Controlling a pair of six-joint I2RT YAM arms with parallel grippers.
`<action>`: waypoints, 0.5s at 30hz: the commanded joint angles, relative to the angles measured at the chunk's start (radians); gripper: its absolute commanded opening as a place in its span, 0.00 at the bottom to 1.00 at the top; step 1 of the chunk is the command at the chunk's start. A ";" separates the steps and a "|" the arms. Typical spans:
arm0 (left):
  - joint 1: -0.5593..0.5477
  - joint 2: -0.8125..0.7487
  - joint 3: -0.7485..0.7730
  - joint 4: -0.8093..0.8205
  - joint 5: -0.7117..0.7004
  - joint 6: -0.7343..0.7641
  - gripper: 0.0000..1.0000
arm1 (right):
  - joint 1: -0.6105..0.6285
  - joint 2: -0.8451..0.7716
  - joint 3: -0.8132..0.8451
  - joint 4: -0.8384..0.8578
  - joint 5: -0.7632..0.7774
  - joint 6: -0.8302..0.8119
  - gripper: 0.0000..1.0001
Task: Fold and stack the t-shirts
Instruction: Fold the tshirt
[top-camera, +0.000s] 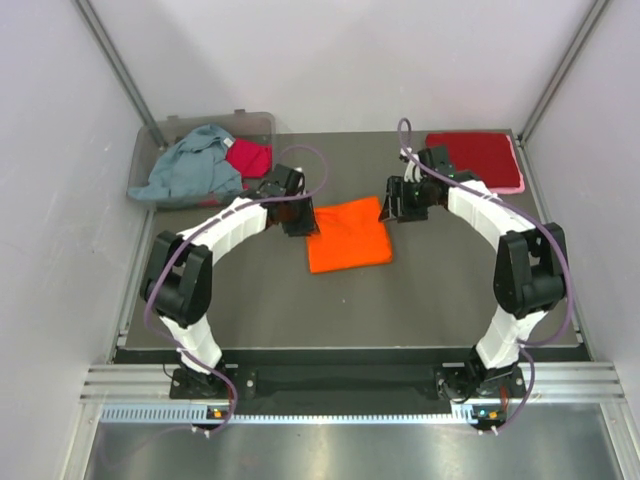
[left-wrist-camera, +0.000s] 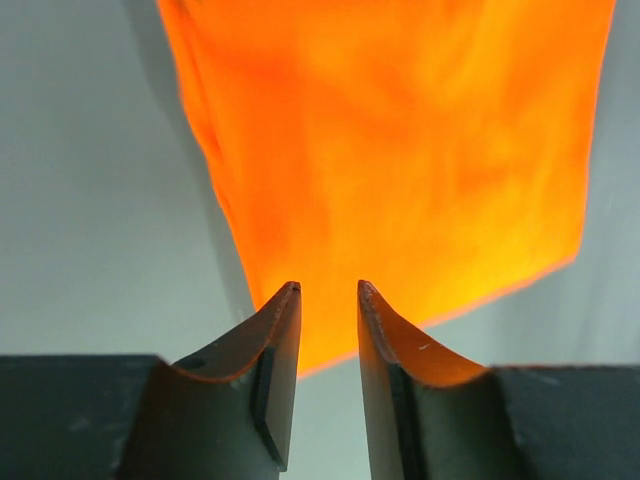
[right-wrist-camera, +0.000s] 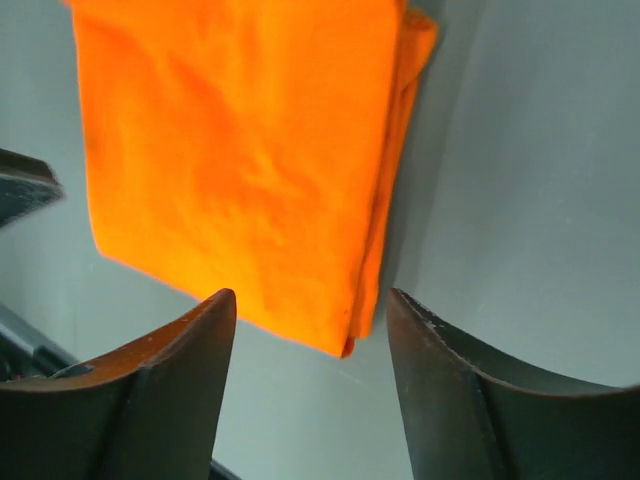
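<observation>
The bright orange t-shirt (top-camera: 348, 235) lies folded into a flat square in the middle of the table. My left gripper (top-camera: 298, 218) hovers at its far left corner, jaws open, with nothing between them; in the left wrist view the orange t-shirt (left-wrist-camera: 400, 150) lies just beyond the gripper (left-wrist-camera: 329, 288). At the far right corner, my right gripper (top-camera: 388, 208) is open too. The right wrist view has the gripper (right-wrist-camera: 312, 296) over the folded corner of the orange t-shirt (right-wrist-camera: 240, 160), not touching. A dark red t-shirt (top-camera: 474, 156) lies folded on a pink one (top-camera: 521, 175) at back right.
A clear plastic bin (top-camera: 160, 135) at the back left holds a crumpled grey-blue t-shirt (top-camera: 190, 168) and a magenta one (top-camera: 249, 157). Grey walls close in both sides. The arm bases stand at the table's near edge.
</observation>
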 joint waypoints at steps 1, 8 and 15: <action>-0.009 -0.053 -0.087 0.064 0.044 -0.006 0.35 | -0.015 -0.048 -0.010 -0.046 -0.069 -0.087 0.63; -0.021 -0.079 -0.246 0.142 0.035 -0.028 0.33 | -0.015 0.021 -0.094 0.007 -0.132 -0.119 0.62; -0.023 -0.067 -0.317 0.150 0.029 -0.030 0.31 | -0.014 0.044 -0.163 0.059 -0.131 -0.139 0.56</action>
